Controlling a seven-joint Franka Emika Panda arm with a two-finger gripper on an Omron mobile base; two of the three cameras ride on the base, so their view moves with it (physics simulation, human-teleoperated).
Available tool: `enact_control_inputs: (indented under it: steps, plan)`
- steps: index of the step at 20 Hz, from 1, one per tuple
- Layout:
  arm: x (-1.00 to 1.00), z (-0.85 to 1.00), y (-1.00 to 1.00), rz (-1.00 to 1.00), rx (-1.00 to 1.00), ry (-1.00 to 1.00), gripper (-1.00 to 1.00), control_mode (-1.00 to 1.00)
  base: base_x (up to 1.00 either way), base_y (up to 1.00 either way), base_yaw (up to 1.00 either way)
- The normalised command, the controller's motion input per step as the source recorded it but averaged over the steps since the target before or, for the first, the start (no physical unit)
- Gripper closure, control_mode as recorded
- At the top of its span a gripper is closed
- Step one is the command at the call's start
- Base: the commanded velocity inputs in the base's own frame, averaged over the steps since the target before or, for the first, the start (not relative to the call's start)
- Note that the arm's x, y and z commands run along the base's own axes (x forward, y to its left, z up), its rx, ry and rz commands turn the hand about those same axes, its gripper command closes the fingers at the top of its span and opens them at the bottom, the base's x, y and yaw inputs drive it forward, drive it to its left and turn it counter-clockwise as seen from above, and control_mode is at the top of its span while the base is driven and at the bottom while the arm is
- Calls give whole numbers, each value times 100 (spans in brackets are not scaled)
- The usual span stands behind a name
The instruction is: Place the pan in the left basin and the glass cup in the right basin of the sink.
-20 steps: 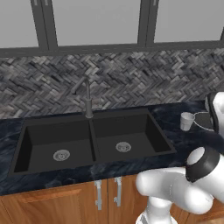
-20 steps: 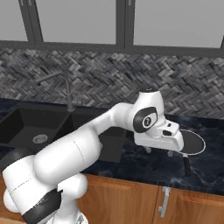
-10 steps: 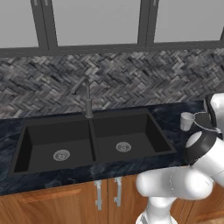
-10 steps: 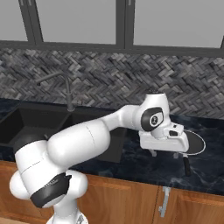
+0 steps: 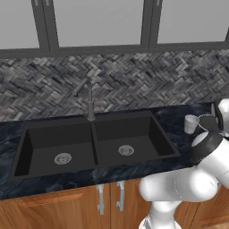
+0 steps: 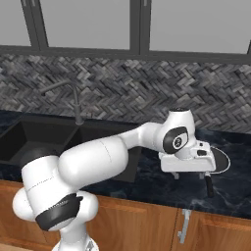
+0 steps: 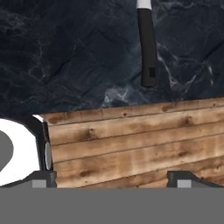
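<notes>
Tool (image 7: 112,177) hovering open over pan (image 6: 221,161) handle (image 7: 147,48) on worktop (image 7: 65,57) right of sink (image 5: 96,143), gripping nothing. Cup (image 5: 191,124) sitting near pan; both basins waiting, nothing placed yet.

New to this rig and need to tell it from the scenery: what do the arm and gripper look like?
The arm has glossy white rounded segments with dark grey or black joint bands and round black caps. The gripper is a boxy white hand under the wrist, with two small dark finger tips. No cables are discernible, but the round black wrist cap has a small white logo.
</notes>
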Motion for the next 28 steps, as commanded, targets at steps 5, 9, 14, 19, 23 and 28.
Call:
enact_control_inputs:
  steps: [5, 9, 14, 19, 23, 28]
  plan:
    - [5, -15, -4, 13, 9, -1, -100, -100, 0, 0, 0]
    - [11, -15, -4, 11, 7, -2, -100, -100, 0, 0, 0]
    - [21, -17, -10, 6, 1, 0, -100, -100, 0, 0, 0]
    - [13, -17, -24, 2, 0, 0, -100, -100, 0, 0, 0]
    - [18, -16, -23, 0, 0, 0, -100, -100, 0, 0, 0]
    - [21, -11, -15, 0, 2, 0, -100, -100, 0, 0, 0]
